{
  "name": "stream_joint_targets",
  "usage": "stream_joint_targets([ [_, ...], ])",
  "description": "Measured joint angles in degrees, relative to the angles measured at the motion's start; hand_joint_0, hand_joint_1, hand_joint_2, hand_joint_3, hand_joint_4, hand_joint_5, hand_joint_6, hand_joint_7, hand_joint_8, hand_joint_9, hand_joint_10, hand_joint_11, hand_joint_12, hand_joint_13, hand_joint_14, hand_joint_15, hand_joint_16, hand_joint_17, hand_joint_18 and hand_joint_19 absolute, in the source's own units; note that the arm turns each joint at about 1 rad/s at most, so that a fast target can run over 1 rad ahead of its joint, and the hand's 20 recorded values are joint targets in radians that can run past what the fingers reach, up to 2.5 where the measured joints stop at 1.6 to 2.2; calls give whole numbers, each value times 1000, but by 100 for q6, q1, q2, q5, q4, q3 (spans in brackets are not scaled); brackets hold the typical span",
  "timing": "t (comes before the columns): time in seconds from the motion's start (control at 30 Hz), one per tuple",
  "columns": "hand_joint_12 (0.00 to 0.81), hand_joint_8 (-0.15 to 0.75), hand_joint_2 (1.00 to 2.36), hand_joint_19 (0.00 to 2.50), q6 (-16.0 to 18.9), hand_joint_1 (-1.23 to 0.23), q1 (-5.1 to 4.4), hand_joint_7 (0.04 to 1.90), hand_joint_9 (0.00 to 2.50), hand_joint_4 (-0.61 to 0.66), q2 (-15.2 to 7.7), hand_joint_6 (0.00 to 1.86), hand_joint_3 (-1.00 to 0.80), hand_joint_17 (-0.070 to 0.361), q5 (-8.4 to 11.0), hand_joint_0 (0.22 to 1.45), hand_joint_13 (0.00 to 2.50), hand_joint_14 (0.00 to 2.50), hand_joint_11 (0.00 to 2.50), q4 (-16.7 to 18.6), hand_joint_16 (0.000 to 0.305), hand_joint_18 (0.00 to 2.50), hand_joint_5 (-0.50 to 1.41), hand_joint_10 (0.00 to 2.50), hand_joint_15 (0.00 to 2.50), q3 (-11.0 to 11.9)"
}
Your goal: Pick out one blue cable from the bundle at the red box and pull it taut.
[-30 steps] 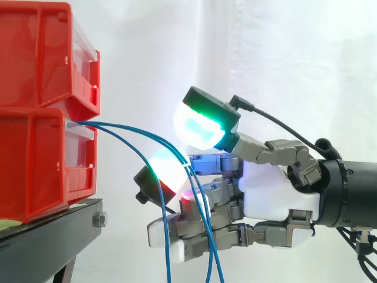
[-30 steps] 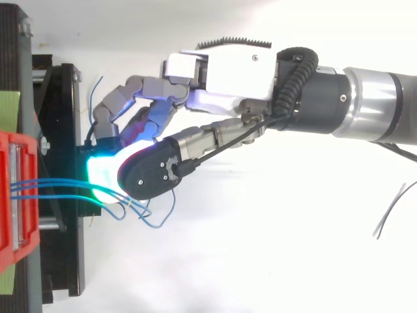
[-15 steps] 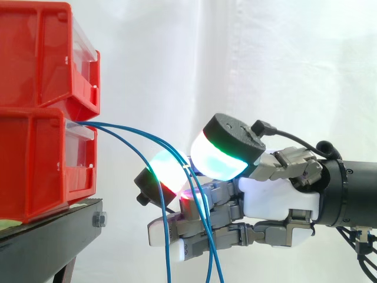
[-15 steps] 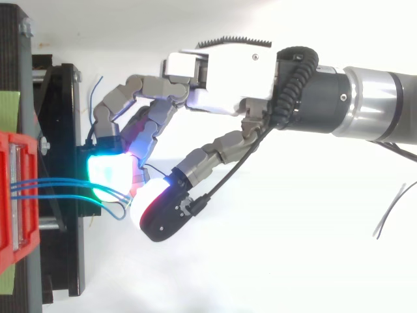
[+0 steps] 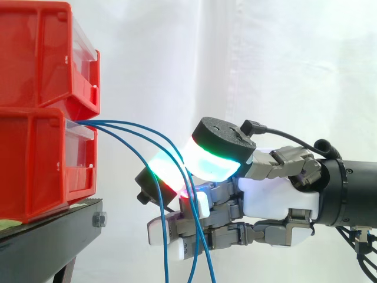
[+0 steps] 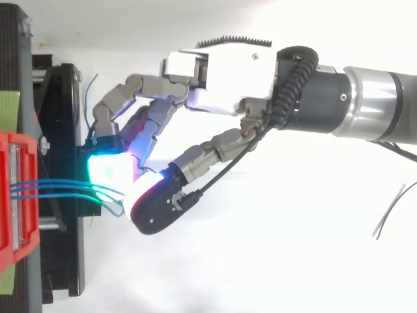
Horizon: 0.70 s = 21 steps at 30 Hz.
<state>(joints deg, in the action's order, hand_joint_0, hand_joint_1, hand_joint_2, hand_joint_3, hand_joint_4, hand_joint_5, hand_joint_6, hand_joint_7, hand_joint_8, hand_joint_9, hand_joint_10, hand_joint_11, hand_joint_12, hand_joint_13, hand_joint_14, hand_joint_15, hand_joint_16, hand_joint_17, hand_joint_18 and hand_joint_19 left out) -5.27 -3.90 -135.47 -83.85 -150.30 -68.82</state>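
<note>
hand [image 5: 277, 197] is pinching the blue cables [image 5: 97, 125] between thumb and fingertip, just off the lower red bin [image 5: 35, 165] they droop out of, on its black stand [image 5: 47, 236]

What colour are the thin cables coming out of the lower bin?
Blue; clearest in the side view, where the cables arc out from the lower red bin.
</note>
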Motion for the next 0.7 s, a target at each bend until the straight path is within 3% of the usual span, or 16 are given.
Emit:
stream_joint_targets([
  [0.37,119,222,1011,523,0,-618,-1,954,1016,36,-1,893,-344,19,0,581,838,15,750,-17,8,479,-207,21,422,-1],
  [0.7,134,249,1000,509,0,-567,1,893,1034,81,0,888,-500,26,7,497,855,13,744,-20,12,500,-198,21,396,0],
])
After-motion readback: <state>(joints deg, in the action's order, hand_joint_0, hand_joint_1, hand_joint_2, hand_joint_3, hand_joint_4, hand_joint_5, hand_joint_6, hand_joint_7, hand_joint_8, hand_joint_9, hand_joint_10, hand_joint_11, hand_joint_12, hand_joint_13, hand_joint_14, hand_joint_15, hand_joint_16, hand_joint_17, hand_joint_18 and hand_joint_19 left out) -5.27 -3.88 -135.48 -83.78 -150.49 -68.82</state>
